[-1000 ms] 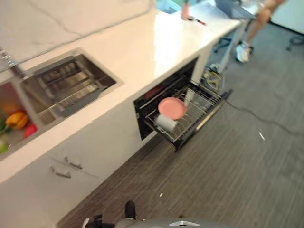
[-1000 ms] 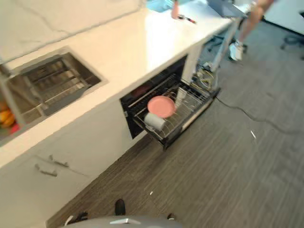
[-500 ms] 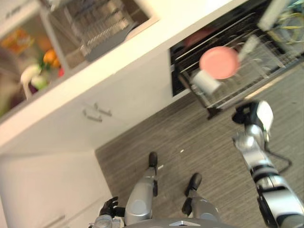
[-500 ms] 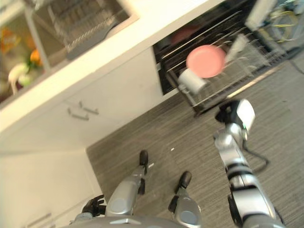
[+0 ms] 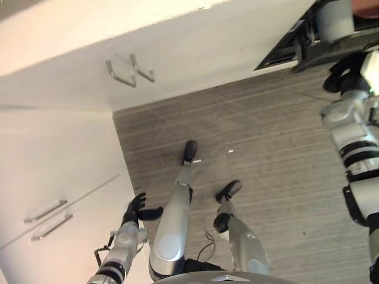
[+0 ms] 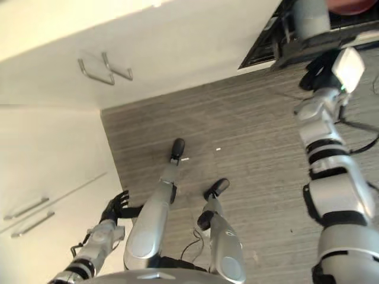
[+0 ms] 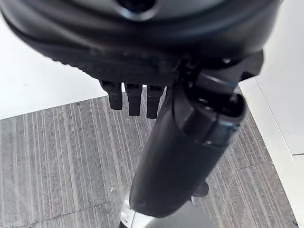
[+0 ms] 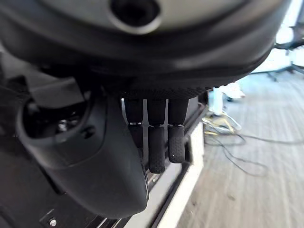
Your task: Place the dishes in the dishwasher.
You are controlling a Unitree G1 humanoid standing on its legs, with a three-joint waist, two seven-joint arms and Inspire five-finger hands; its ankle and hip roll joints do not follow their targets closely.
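The pulled-out dishwasher rack (image 5: pixel 331 50) shows at the upper right, dark and low above the floor. A white cup (image 6: pixel 311 15) lies in it, and a sliver of a pink plate (image 6: pixel 352 6) sits beside the cup. My right hand (image 6: pixel 320 64) is up against the rack's front edge (image 8: pixel 187 166), fingers (image 8: pixel 156 147) curled closed, holding nothing. My left hand (image 5: pixel 136 208) hangs low at my left side beside a white cabinet, fingers relaxed and empty; its thumb (image 7: pixel 180 142) points sideways, inward.
White cabinet fronts run along the left and top, with two metal handles (image 5: pixel 130 68) on the upper one and two bar handles (image 5: pixel 47 216) lower left. Grey wood-grain floor (image 5: pixel 266 154) spreads between cabinets and rack. A small white scrap (image 5: pixel 230 151) lies on it.
The camera has swung down, so most of the sink and counter has left the picture. My right hand now lies nearer the rack's front edge, and my left hand has come into view.
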